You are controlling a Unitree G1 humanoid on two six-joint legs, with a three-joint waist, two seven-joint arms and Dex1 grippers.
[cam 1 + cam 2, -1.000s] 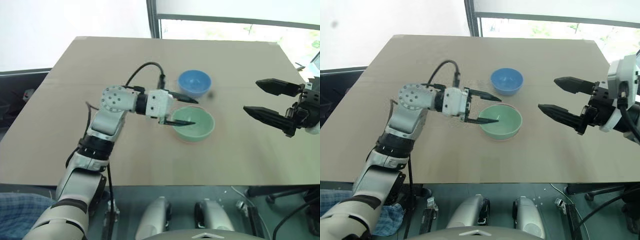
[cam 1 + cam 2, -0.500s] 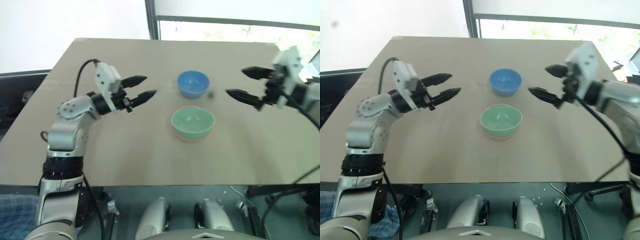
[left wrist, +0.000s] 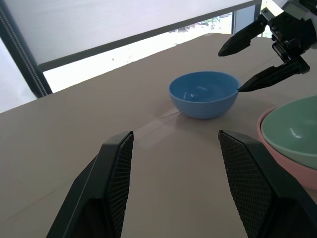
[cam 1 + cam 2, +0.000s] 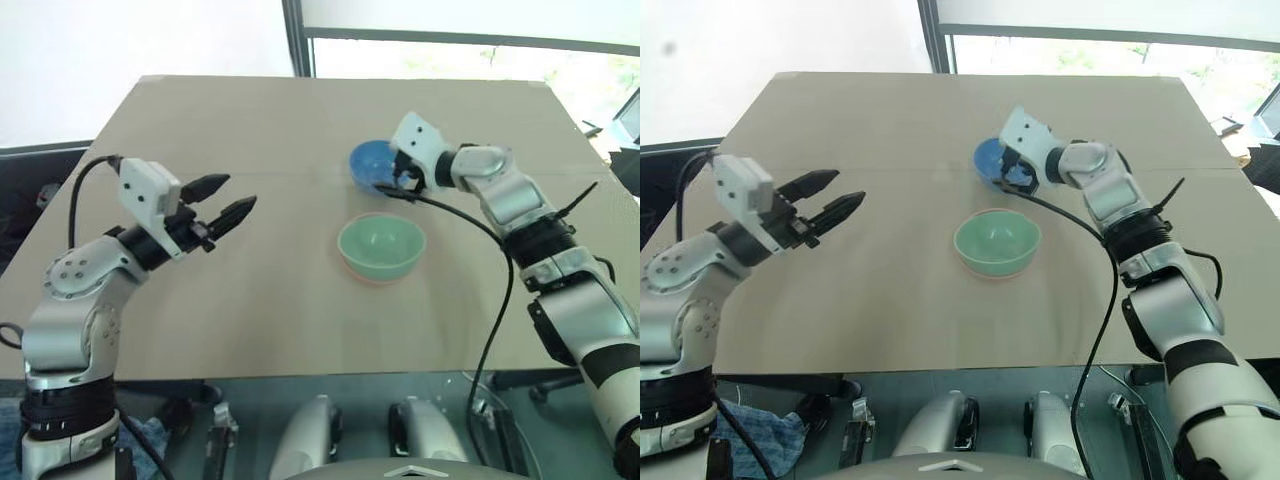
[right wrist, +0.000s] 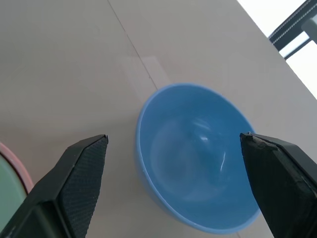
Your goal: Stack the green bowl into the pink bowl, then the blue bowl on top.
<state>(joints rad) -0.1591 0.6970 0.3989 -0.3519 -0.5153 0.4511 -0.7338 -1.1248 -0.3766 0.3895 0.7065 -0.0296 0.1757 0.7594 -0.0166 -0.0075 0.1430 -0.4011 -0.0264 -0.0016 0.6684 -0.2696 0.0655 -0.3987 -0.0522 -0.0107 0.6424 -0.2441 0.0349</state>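
a: green bowl point(image 4: 381, 246) first: it already sits nested in the pink bowl point(image 3: 277, 163), whose rim shows as a thin ring under it, near the middle of the table point(image 4: 250, 320). so step one looks done.

b: and what is left?

a: blue bowl point(image 4: 373, 166), i'd say. it stands upright on the table just beyond the green one, apart from it, not yet lifted.

b: the grippers?

a: left gripper point(image 4: 224, 197) hangs over the left part of the table, well apart from both bowls, fingers partly spread and holding nothing. right gripper point(image 5: 173, 183) is at the blue bowl with its fingers spread wide, one on each side of the rim from its wrist view, nothing clamped. whether a finger touches the rim i cannot tell.

b: room to move?

a: plenty, i judge. bare tabletop lies all round the stack and the blue bowl, and the near, left and far edges are well away from them. the short hop from blue bowl to stack crosses open surface; only the right arm's hanging cable point(image 4: 478, 230) passes just right of the green bowl and might brush it.
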